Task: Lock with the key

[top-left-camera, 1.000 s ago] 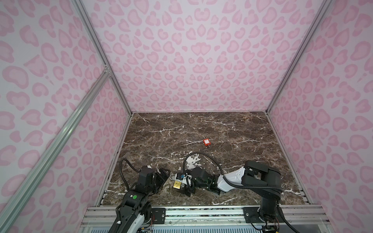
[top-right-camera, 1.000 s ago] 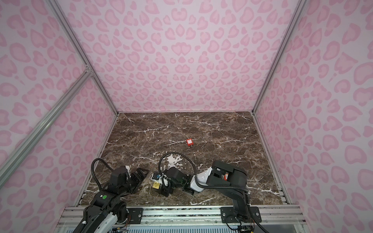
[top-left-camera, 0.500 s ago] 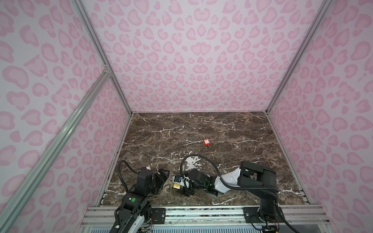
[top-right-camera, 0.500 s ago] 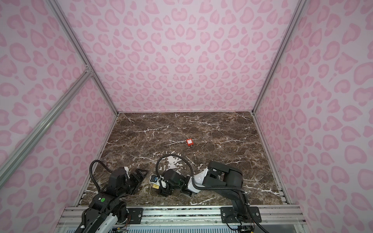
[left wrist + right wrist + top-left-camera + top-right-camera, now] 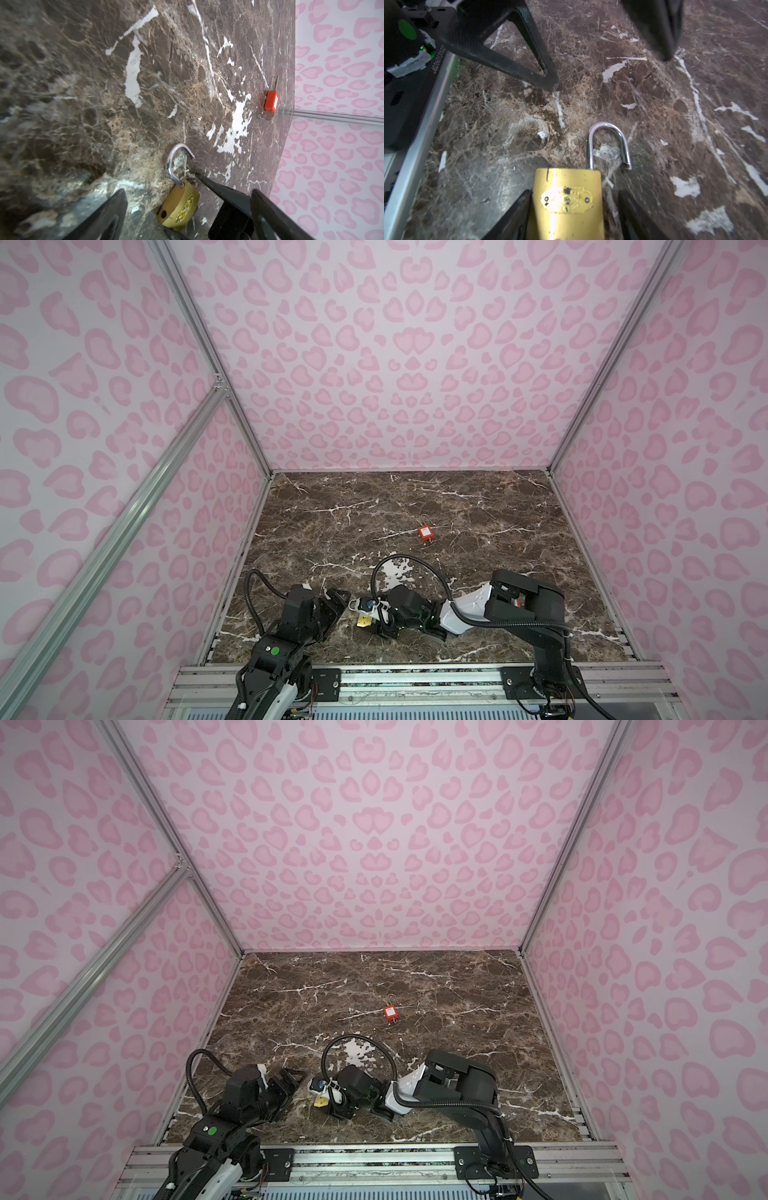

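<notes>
A brass padlock (image 5: 566, 199) with its silver shackle (image 5: 608, 143) swung open lies flat on the marble table near the front edge, and both top views show it (image 5: 365, 620) (image 5: 320, 1101). My right gripper (image 5: 574, 192) straddles the padlock body. One finger (image 5: 517, 214) touches its side and the other finger (image 5: 633, 216) stands a little apart, so the gripper is open. My left gripper (image 5: 188, 191) (image 5: 336, 599) is wide open, just left of the shackle and holding nothing. I cannot make out the key for certain.
A small red block (image 5: 425, 533) (image 5: 271, 100) with thin metal parts at both ends lies mid-table, well behind both grippers. Pink patterned walls (image 5: 415, 364) close in three sides. A metal rail (image 5: 415, 680) runs along the front edge, close to the left arm.
The right gripper's jaws have narrowed around the padlock body. The padlock has stayed in place. The left gripper remains wide open and has hardly moved.
</notes>
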